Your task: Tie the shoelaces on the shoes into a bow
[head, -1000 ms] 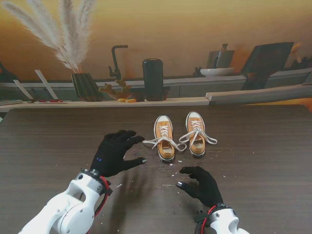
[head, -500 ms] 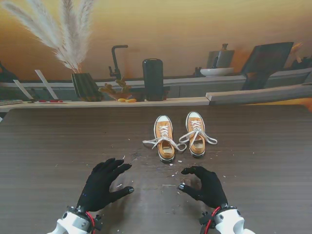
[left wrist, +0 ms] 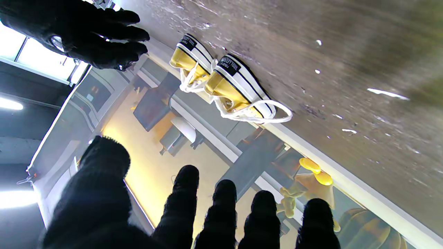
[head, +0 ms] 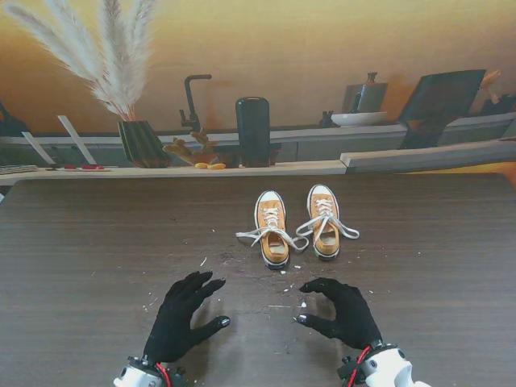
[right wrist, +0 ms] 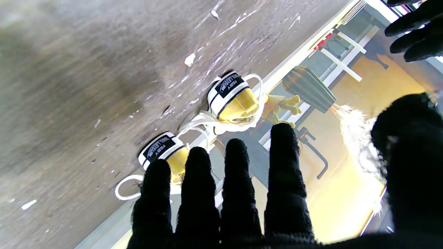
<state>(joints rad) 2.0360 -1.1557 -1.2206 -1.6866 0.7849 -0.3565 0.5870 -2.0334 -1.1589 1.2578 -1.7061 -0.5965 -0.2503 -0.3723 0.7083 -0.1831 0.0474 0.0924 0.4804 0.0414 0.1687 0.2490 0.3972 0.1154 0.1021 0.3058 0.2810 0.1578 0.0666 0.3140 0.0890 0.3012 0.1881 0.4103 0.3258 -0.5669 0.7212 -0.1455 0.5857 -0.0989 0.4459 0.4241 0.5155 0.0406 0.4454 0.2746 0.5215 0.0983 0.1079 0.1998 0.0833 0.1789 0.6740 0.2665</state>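
Observation:
Two yellow sneakers with white toe caps stand side by side mid-table, toes away from me: the left shoe (head: 272, 239) (left wrist: 238, 88) (right wrist: 232, 100) and the right shoe (head: 324, 219) (left wrist: 190, 57) (right wrist: 161, 149). White laces (head: 266, 235) spread in loops to both sides of each shoe; whether they are knotted is too small to tell. My left hand (head: 184, 318), in a black glove, hovers nearer to me than the shoes, fingers spread and holding nothing. My right hand (head: 340, 313) (left wrist: 86, 31) is curled loosely near the heels, also holding nothing.
Small white scraps (head: 284, 288) litter the dark wooden table (head: 435, 274) between hands and shoes. Behind the far edge runs a shelf with a ribbed vase of pampas grass (head: 142, 143), a black cylinder (head: 252, 131) and a black tap (head: 192, 101).
My left hand has drawn back toward me from beside the left shoe's laces and sits lower in view. The right hand has shifted only slightly. Shoes and laces are unmoved.

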